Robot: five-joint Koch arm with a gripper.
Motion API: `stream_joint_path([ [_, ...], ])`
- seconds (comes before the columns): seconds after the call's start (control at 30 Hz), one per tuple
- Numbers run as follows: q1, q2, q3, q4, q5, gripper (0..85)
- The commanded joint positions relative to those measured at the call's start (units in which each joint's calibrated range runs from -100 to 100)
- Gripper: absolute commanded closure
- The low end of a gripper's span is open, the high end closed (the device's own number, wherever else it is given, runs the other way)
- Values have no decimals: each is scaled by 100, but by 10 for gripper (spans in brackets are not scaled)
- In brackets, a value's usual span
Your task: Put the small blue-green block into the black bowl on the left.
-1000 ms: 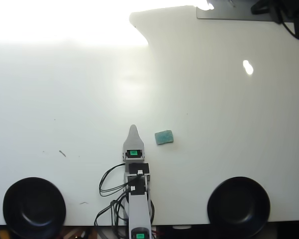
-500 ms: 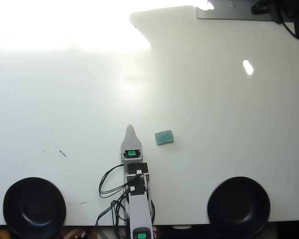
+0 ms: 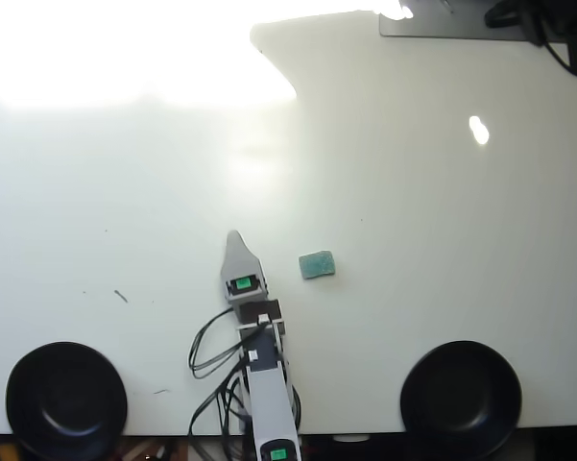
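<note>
Since a second ago the gripper (image 3: 232,236) has swung left of center, away from the block (image 3: 316,263) lying untouched mid-frame, its jaws' state unreadable, so the bowl (image 3: 66,398) at lower left stays empty.

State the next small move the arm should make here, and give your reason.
Probably swing the hand rightward toward the small blue-green block. In the overhead view the block lies loose on the table, right of the hand's tip, ungrasped, and both black bowls look empty.
</note>
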Motion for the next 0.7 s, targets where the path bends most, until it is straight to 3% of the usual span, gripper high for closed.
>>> stream_joint_path([
  [0.0,0,311,732,-318,-54,380],
  [0.4,-913,664,2396,-2337,-1192,384],
  [0.67,-1509,793,3274,-3780,-1661,384],
])
